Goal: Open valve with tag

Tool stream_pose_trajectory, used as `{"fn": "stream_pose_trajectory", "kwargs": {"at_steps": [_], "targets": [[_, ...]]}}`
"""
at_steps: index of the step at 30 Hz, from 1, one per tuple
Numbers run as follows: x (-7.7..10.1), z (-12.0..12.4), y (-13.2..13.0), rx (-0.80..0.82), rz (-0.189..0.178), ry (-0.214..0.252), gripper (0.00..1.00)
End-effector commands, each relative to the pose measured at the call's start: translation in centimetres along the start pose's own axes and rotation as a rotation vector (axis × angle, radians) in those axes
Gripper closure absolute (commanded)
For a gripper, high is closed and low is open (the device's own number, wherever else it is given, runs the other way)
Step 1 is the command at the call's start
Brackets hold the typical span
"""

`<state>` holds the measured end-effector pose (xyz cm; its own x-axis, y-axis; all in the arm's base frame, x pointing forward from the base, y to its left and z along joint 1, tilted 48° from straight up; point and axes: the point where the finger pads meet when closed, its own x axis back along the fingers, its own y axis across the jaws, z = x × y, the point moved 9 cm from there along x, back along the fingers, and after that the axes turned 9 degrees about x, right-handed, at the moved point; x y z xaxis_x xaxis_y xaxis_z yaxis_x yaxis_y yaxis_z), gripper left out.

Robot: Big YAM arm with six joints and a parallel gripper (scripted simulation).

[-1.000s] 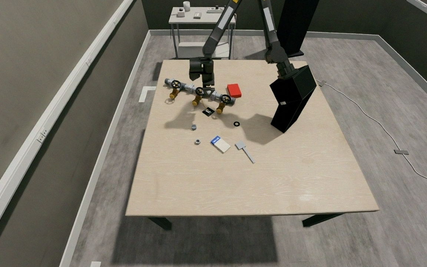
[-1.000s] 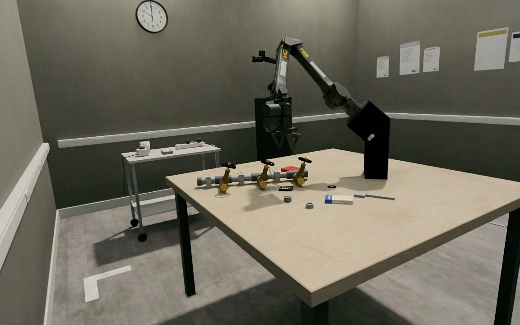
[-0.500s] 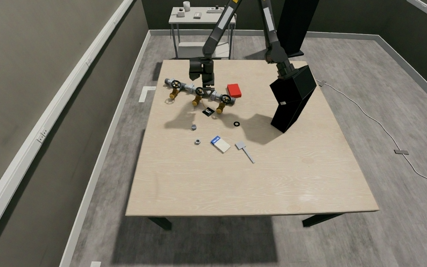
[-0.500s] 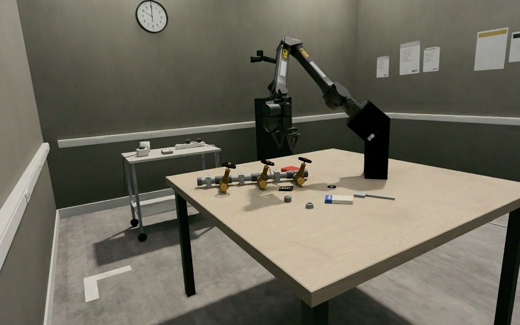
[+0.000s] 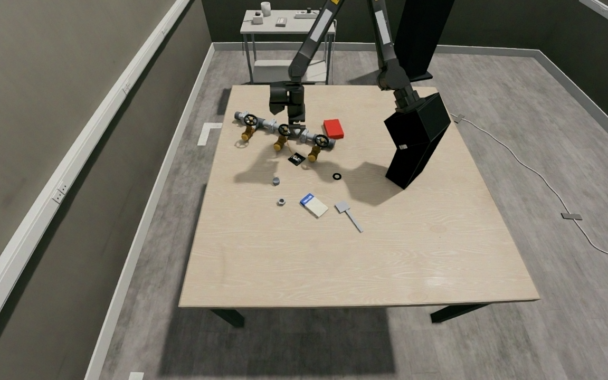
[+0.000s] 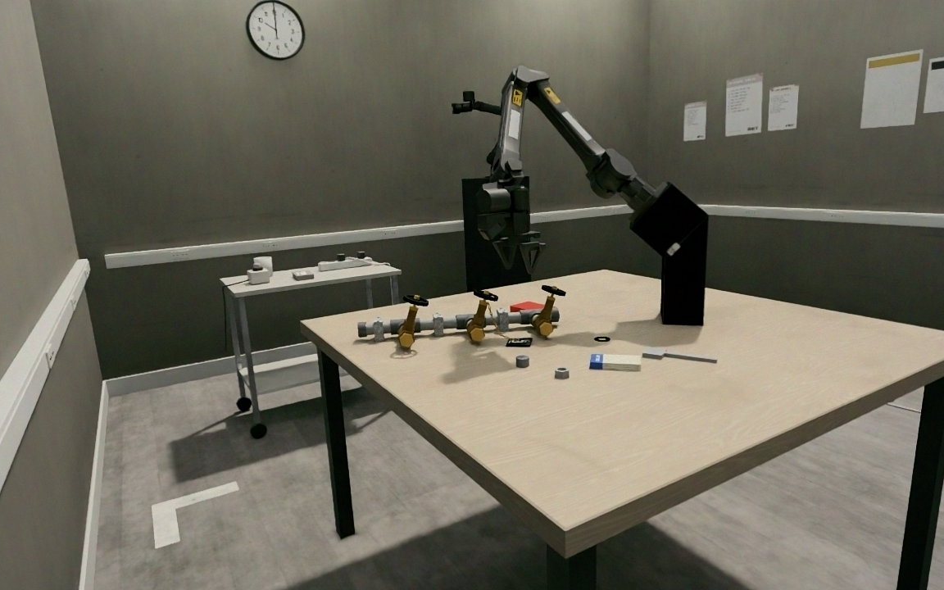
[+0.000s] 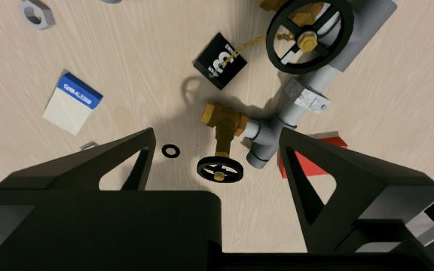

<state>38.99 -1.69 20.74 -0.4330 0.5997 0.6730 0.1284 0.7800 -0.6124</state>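
A grey pipe point(image 5: 284, 129) with three brass valves lies at the table's back left. Each valve has a black handwheel: left point(image 5: 249, 117), middle point(image 5: 283, 129), right point(image 5: 321, 140). A black tag point(image 7: 220, 60) point(image 5: 296, 159) lies on the table, and a thin chain runs from it to the middle valve point(image 7: 309, 35). Its white print looks like a 3 seen sideways. My gripper point(image 6: 520, 256) is open and empty. It hangs fingers down well above the pipe, between the middle and right valves. In the wrist view the right handwheel point(image 7: 220, 169) lies between the fingers, far below.
A red block point(image 5: 333, 128) sits just behind the right valve. A black washer point(image 5: 338, 178), grey cap point(image 5: 276, 180), grey nut point(image 5: 281, 201), blue-and-white box point(image 5: 313, 204) and grey scraper point(image 5: 349, 213) lie in front. The arm's black base point(image 5: 415, 141) stands at the right.
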Motion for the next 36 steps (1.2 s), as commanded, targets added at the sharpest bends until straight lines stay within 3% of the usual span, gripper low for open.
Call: {"fn": "stream_pose_trajectory", "kwargs": {"at_steps": [1, 24, 27, 33, 35, 36], "targets": [[0.6, -0.8, 0.1, -0.016, 0.000, -0.022, 0.00], [0.5, -0.7, -0.3, -0.042, 0.002, -0.029, 0.00], [0.3, -0.3, -1.6, -0.166, 0.001, -0.053, 0.00], [-0.5, -0.2, -4.5, -0.630, -0.028, -0.173, 0.00], [-0.5, -0.2, -4.5, -0.630, -0.028, -0.173, 0.00], [-0.7, -0.1, -4.9, -0.797, -0.028, -0.213, 0.00]]}}
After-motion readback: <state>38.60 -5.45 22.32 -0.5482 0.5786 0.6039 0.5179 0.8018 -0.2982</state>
